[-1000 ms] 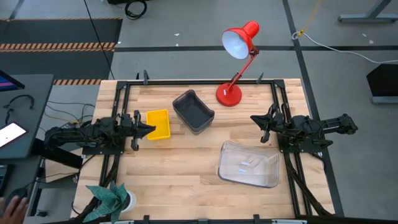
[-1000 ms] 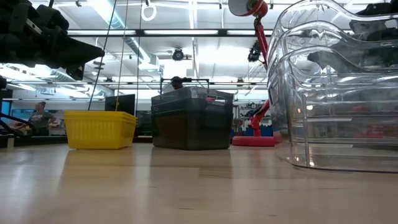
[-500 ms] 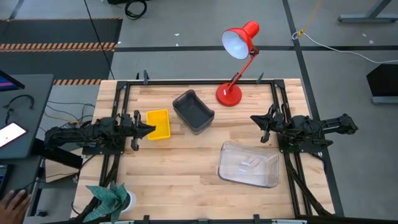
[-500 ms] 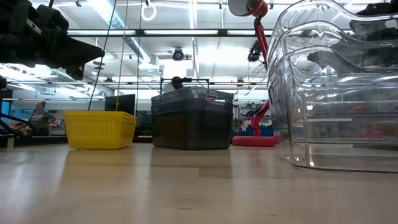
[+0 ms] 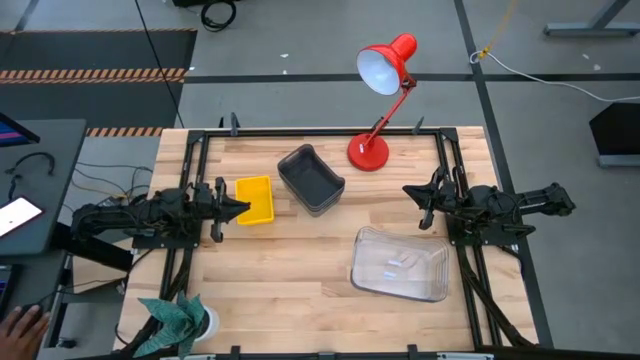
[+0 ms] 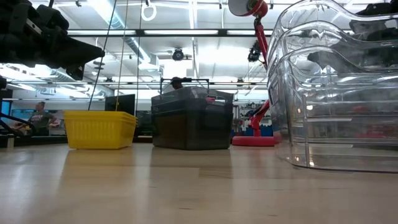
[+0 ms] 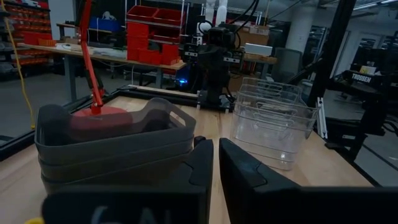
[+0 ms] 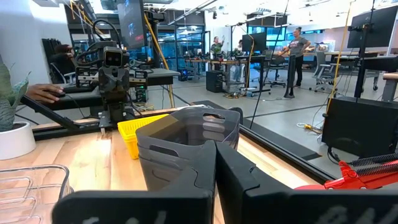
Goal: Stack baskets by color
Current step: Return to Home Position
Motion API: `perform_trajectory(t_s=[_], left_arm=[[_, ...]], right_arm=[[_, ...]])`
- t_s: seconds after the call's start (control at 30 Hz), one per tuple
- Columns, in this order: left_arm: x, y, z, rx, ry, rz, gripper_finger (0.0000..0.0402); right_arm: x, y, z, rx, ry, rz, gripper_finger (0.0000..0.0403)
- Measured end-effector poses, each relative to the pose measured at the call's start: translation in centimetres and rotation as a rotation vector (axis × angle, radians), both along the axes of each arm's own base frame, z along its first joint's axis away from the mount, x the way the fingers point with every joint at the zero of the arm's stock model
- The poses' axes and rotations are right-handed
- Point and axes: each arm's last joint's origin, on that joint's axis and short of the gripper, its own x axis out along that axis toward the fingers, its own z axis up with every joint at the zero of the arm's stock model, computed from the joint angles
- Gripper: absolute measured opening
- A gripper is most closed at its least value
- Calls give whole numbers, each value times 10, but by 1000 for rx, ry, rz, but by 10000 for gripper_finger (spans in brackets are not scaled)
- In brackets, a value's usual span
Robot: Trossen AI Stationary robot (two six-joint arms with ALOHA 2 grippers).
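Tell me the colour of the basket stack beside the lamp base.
Dark grey. The basket stack shows best in left wrist view.

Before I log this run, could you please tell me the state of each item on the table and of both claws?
Yellow baskets: upright, open side up; layers not discernible.
Dark grey baskets: nested in one upright stack.
Clear baskets: nested in one upright stack.
Red desk lamp: standing on its base.
Left claw: shut, empty.
Right claw: shut, empty.

Three basket stacks [image 5: 311,180] apart, lamp [image 5: 368,152] apparently just behind
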Motion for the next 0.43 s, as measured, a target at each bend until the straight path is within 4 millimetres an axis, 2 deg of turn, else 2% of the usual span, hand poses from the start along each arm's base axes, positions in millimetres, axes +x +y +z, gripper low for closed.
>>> perform_trajectory(t_s=[0.43], left_arm=[[0, 0, 0, 0, 0, 0, 27]], right_arm=[[0, 0, 0, 0, 0, 0, 14]])
